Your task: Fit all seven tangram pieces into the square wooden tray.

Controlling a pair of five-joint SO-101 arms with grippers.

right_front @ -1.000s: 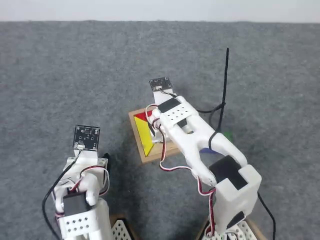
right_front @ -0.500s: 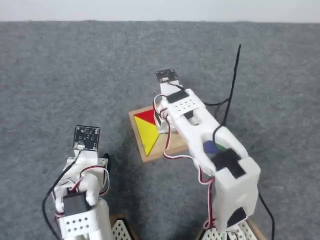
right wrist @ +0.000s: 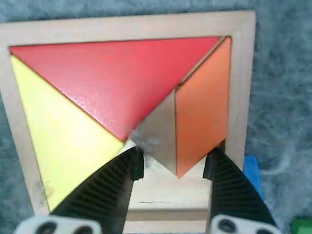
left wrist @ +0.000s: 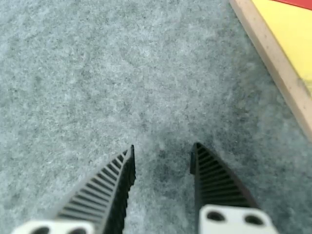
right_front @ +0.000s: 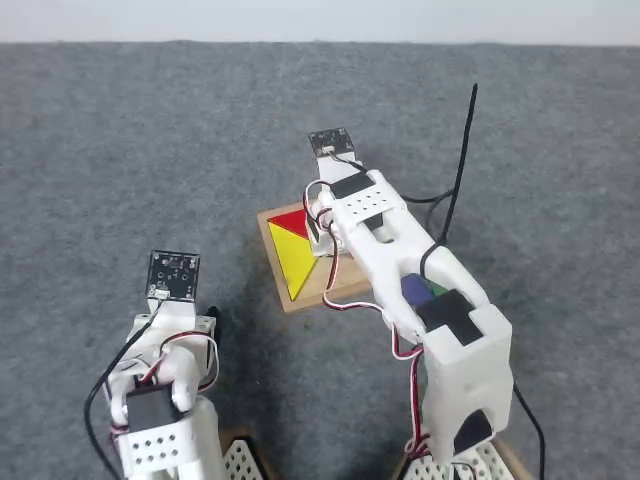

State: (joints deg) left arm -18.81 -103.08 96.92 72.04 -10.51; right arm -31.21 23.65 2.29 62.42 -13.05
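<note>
1. The square wooden tray (right wrist: 241, 97) holds four pieces: a large red triangle (right wrist: 112, 78) along one wall, a large yellow triangle (right wrist: 63, 146) along the adjoining wall, an orange parallelogram (right wrist: 202, 112) against the wall opposite the yellow one, and a small wood-toned triangle between red and orange.
2. Bare wood shows along the tray's fourth wall.
3. A blue piece (right wrist: 251, 170) and a green piece (right wrist: 302, 226) lie just outside the tray, beyond the orange side.
4. The right gripper (right wrist: 175, 156) hangs over the tray's bare part, jaws spread wide and holding nothing.
5. The left gripper (left wrist: 164, 148) sits over grey carpet (left wrist: 97, 73) beside the tray, jaws parted and empty.
6. By this count, the task looks just over half done, with three pieces left.
</note>
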